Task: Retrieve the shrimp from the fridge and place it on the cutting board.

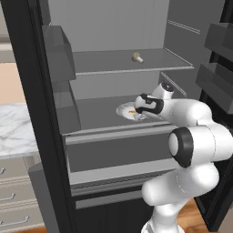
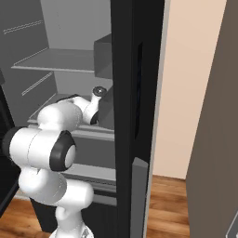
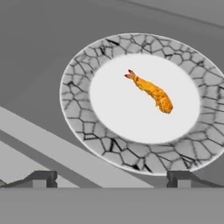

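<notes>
With the two-finger dark gripper spread wide and empty, the small curved orange shrimp is seen above it, right of centre. Its long axis is noted running upper left to lower right on the round white plate.

Marble counter, grey drawers, peach wall, wooden floor.

The shrimp lies in the middle of a plate on the middle shelf of the fridge. A mushroom-shaped piece sits on the shelf above (further back). The gripper hangs over the plate's near rim.
</notes>
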### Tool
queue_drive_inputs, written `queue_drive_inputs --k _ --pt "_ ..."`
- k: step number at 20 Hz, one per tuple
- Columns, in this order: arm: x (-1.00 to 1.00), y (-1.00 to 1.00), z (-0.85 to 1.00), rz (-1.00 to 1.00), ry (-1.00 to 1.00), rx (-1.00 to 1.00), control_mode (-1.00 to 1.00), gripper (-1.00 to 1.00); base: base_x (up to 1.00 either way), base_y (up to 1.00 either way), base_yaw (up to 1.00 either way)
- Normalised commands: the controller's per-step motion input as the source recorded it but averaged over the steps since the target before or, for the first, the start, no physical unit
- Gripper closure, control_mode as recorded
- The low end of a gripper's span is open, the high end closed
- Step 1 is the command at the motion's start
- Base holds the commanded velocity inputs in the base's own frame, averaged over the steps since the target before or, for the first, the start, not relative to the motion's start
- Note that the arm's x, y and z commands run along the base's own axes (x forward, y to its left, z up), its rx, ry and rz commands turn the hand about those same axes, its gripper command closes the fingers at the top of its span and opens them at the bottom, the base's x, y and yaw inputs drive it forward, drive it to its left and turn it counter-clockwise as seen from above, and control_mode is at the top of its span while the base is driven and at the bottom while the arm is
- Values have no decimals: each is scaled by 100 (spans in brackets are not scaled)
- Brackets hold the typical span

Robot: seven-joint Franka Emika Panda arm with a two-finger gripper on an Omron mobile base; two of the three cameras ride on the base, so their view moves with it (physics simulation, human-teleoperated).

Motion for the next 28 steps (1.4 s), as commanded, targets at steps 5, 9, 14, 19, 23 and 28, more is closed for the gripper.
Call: queue_drive_inputs --k 5,9,14,19,23,28 --pt "44 0 0 0 0 -1 -100 -100 0 0 0" --pt "61 0 0 2 0 0 -100 -100 0 0 0" --pt "57 0 -1 2 0 0 -100 -100 0 0 0" --pt "38 0 -10 2 6 0 -100 -100 0 0 0" --pt "18 0 -42 1 0 0 -100 -100 0 0 0" --pt "21 0 -38 0 0 0 -100 -100 0 0 0"
